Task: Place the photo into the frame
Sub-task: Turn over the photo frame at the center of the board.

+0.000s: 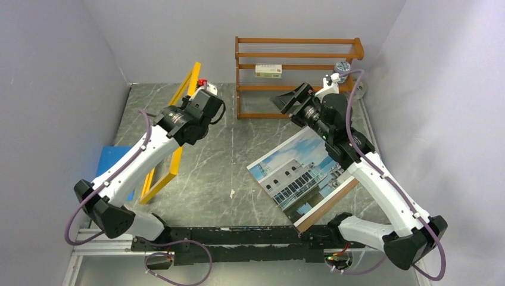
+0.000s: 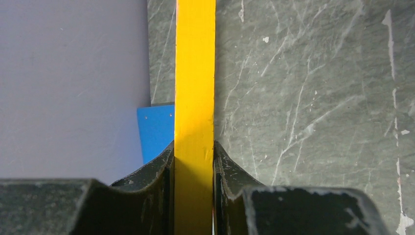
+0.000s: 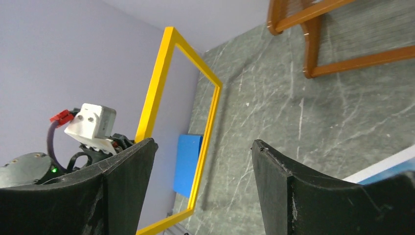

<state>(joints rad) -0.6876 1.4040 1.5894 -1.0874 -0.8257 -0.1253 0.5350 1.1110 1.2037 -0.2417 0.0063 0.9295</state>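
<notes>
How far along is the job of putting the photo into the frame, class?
Done: the left gripper is clamped on a rail of the frame, holding it tilted up. In hand: only that; the right gripper is open, empty. Left: the photo lies face up, outside the frame.

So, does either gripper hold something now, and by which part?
The left gripper clamps the frame by one yellow rail. The right gripper is open and holds nothing.
</notes>
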